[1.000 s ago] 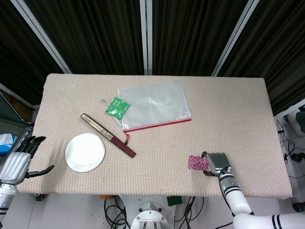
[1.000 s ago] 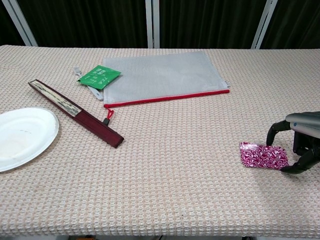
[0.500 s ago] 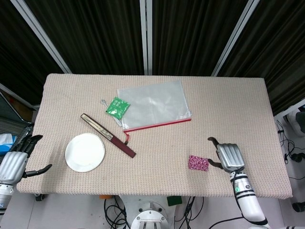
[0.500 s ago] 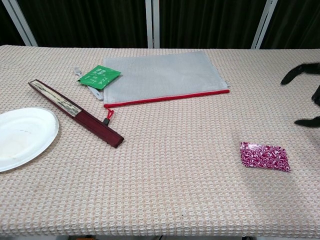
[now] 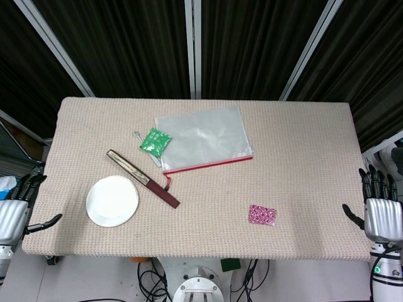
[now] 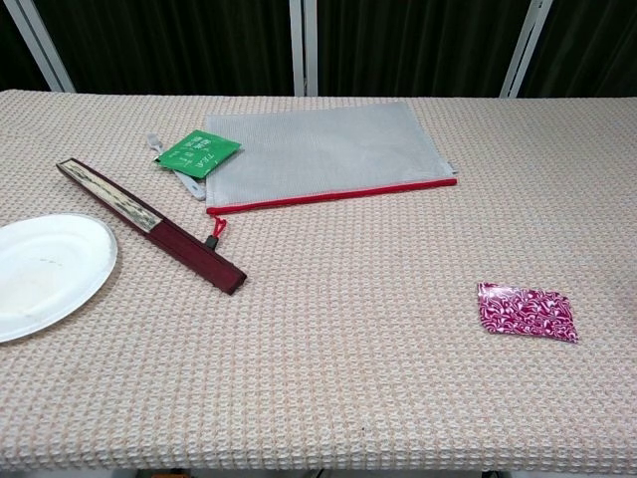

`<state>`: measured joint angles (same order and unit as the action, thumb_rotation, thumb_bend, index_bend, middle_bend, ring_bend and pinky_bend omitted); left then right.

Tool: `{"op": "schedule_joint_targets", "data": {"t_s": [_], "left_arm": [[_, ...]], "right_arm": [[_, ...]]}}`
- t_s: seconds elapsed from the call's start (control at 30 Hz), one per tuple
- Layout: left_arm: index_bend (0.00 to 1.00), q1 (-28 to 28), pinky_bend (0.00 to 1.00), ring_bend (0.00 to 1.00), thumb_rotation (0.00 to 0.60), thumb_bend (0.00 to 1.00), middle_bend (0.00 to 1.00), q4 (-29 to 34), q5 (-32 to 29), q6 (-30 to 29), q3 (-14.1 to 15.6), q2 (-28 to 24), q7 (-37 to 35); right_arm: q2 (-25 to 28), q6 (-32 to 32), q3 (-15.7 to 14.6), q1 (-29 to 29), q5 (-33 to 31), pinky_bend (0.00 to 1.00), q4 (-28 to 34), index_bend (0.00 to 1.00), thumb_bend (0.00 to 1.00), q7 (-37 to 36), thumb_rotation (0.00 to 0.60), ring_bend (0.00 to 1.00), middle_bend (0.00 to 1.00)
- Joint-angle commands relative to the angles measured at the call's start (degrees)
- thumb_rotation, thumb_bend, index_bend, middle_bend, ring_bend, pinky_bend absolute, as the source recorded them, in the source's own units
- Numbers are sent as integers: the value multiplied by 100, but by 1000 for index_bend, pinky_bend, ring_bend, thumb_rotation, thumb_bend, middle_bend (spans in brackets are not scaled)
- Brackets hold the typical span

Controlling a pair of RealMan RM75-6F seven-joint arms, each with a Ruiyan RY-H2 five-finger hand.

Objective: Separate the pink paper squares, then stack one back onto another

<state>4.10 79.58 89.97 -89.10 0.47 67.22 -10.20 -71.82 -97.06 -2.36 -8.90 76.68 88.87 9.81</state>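
The pink patterned paper squares (image 5: 262,215) lie as one flat pile on the table's front right; in the chest view the pile (image 6: 527,312) shows alone, with no hand near it. My right hand (image 5: 379,216) hangs off the table's right edge, fingers spread, holding nothing, well to the right of the pile. At the far left, beyond the table's edge, my left hand (image 5: 14,217) is also spread and holds nothing. Neither hand appears in the chest view.
A white paper plate (image 5: 112,201) sits front left. A closed dark red folding fan (image 5: 142,178) lies diagonally beside it. A clear zip pouch with a red edge (image 5: 203,137) and a green packet (image 5: 155,141) lie at the back centre.
My right hand has let go of the pink pile and pulled back to the right, off the table's edge. My left hand has drifted slightly left and up.
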Motion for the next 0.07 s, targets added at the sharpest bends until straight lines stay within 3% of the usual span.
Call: {"op": "schedule_joint_targets", "data": {"t_s": [0.03, 0.07], "left_arm": [[98, -25, 219, 45, 97, 69, 93, 33, 5, -62, -36, -16, 56], [98, -26, 219, 45, 97, 69, 93, 58, 10, -64, -38, -34, 61]], "right_arm": [[36, 196, 45, 92, -53, 0, -18, 0, 430, -86, 590, 0, 0], [39, 236, 66, 110, -49, 0, -28, 0, 431, -87, 590, 0, 0]]}}
